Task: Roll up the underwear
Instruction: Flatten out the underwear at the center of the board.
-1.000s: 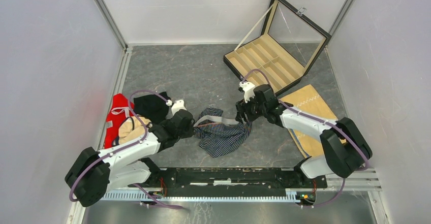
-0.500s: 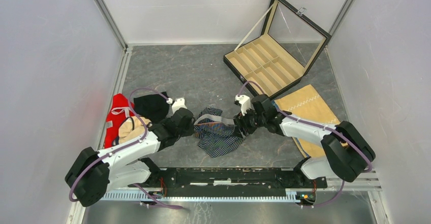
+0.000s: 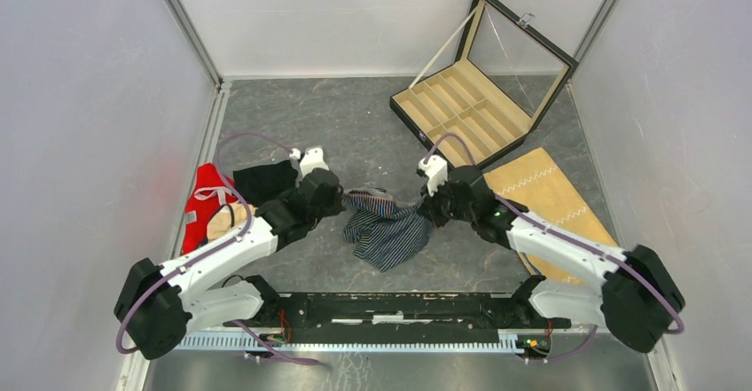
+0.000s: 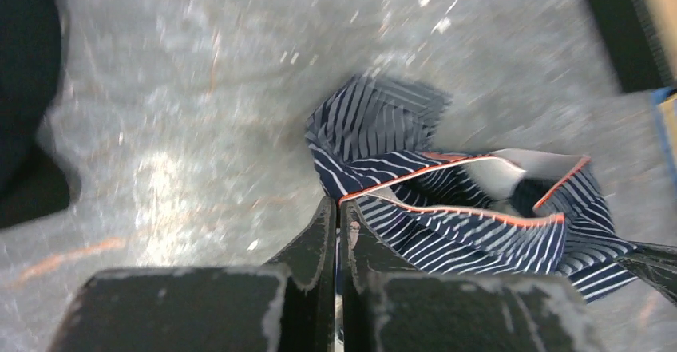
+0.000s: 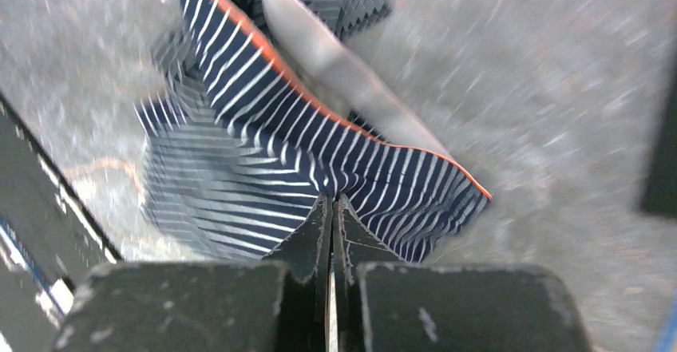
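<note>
Table (image 3: 337, 125): grey, marbled top, walled on three sides, rail (image 3: 399, 307) along the near edge.

On it:
- striped briefs (image 3: 386, 231), centre, navy with pale stripes, orange-edged waistband. Crumpled; lower part on the surface, top edge raised off it.
- black briefs (image 3: 263, 181), left of centre, bunched.
- red cloth (image 3: 202, 200), just left of the black briefs, by the left wall.
- beige cloth (image 3: 222, 224), touching the near side of the red one, partly hidden.
- box (image 3: 461, 107), far right, black outside, tan compartments, glass lid (image 3: 519, 50) standing open.
- tan cloth (image 3: 545, 191), flat, white zigzag stitching, right side, just near of the box.

Striped briefs well apart from box and tan cloth.
</note>
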`<action>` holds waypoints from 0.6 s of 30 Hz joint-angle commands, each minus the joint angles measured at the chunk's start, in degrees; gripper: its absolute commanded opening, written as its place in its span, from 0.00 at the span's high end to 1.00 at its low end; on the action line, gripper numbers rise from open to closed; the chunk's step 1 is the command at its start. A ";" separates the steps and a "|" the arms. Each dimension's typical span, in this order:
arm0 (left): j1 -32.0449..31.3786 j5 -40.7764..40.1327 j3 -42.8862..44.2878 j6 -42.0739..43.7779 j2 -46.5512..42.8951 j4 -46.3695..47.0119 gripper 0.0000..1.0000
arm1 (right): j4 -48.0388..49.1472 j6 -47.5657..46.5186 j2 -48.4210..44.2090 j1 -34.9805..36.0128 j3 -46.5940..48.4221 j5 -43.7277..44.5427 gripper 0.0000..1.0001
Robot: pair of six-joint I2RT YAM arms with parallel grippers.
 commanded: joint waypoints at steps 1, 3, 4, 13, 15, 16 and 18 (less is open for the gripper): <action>-0.08 -5.61 10.79 5.72 0.68 1.11 0.98 | -2.50 -4.35 -7.62 0.13 9.76 12.91 1.00; 0.03 -6.76 16.56 7.26 2.20 1.27 0.98 | -4.63 -6.35 -9.89 0.21 14.43 17.45 1.00; 0.11 -7.36 19.28 8.09 3.10 1.24 0.98 | -5.42 -6.71 -10.94 0.19 16.28 19.44 1.00; 0.23 -5.99 22.23 10.99 2.73 4.38 0.98 | -11.59 -6.39 -20.16 0.13 12.65 22.07 1.00; 0.23 -3.72 15.68 9.65 0.93 5.72 0.98 | -10.27 -1.65 -23.52 0.21 4.58 20.02 0.97; 0.23 -1.60 12.03 8.64 -0.05 6.49 0.98 | -9.56 0.84 -25.24 0.20 -0.26 18.61 0.91; 0.18 2.53 4.59 6.58 -1.67 8.31 0.98 | -8.73 5.64 -28.50 0.32 -8.79 17.64 0.80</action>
